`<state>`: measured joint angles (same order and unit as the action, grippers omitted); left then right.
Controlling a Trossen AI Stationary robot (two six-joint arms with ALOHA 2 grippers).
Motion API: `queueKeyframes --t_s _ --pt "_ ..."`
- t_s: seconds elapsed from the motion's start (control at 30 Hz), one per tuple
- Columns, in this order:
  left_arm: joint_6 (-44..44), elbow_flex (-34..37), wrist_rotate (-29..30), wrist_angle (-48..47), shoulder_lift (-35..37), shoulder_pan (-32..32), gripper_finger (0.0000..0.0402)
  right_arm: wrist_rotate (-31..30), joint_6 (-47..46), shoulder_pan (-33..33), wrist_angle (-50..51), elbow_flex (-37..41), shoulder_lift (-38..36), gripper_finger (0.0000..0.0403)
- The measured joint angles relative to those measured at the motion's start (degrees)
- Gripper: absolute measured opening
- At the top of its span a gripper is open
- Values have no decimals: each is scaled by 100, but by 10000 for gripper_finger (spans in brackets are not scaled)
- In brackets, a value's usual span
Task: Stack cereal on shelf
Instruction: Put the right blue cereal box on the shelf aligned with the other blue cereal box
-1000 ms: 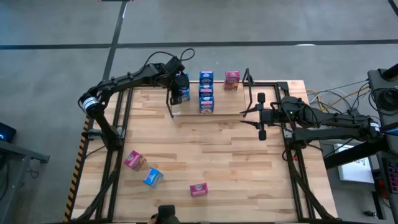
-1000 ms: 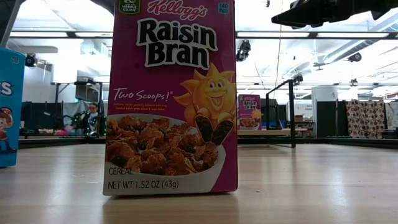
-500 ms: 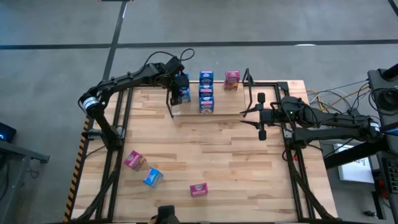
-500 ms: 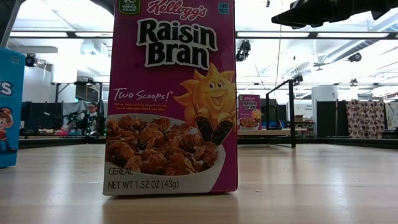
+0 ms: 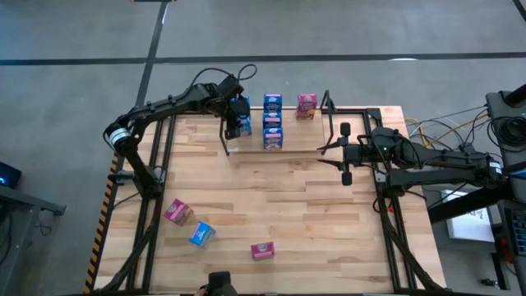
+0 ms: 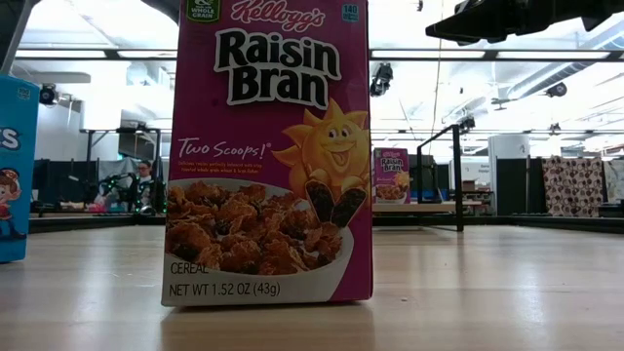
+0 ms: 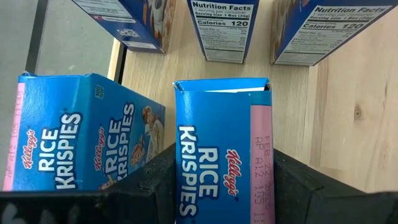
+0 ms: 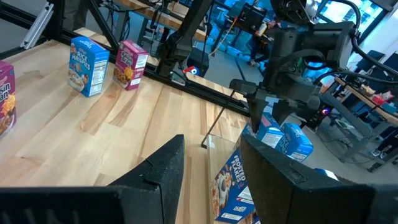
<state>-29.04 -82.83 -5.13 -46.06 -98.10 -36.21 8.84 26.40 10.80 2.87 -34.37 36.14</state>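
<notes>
My left gripper [image 5: 239, 120] is at the shelf [image 5: 227, 141] on the table's far side, shut on a blue Rice Krispies cereal box [image 7: 221, 155]. A second Rice Krispies box [image 7: 81, 134] stands right beside the held one. Blue boxes [image 5: 273, 120] fill the shelf's middle, and a pink box [image 5: 306, 105] stands further right. Three loose boxes wait near the front left: pink [image 5: 177, 212], blue [image 5: 201, 234] and pink [image 5: 263, 250]. My right gripper [image 5: 343, 153] hangs open and empty at the right edge. My left gripper pinches the blue box between its two fingers, one finger [image 7: 163, 180] on one side of it and the other on the opposite, pink-striped side [image 7: 264, 162]. The fingers slant down and lie along the box. Whether its far end rests on the shelf is hidden.
A black tube frame [image 5: 160, 156] edges the table's left and right sides. The big Raisin Bran box [image 6: 268, 151] fills the low view, with a blue box [image 6: 15, 166] at its left. Bare wood lies in the table's middle [image 5: 279, 193].
</notes>
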Motion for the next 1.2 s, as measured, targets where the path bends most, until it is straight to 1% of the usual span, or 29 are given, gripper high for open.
queueKeyframes --t_s 0.5,0.87,1.0,1.1,1.2 --pt "-1 0 4 50 0 0 171 0 -1 -1 0 0 0 146" --pt "-2 0 7 131 0 -2 228 0 6 1 0 -1 0 146" --pt "-35 -41 8 85 20 -2 236 0 10 0 0 0 0 146" --pt "-46 -229 7 -4 33 0 238 0 14 1 -20 -2 0 146" --pt "-45 -475 6 -293 39 15 238 -1 17 -1 -18 -2 0 146"
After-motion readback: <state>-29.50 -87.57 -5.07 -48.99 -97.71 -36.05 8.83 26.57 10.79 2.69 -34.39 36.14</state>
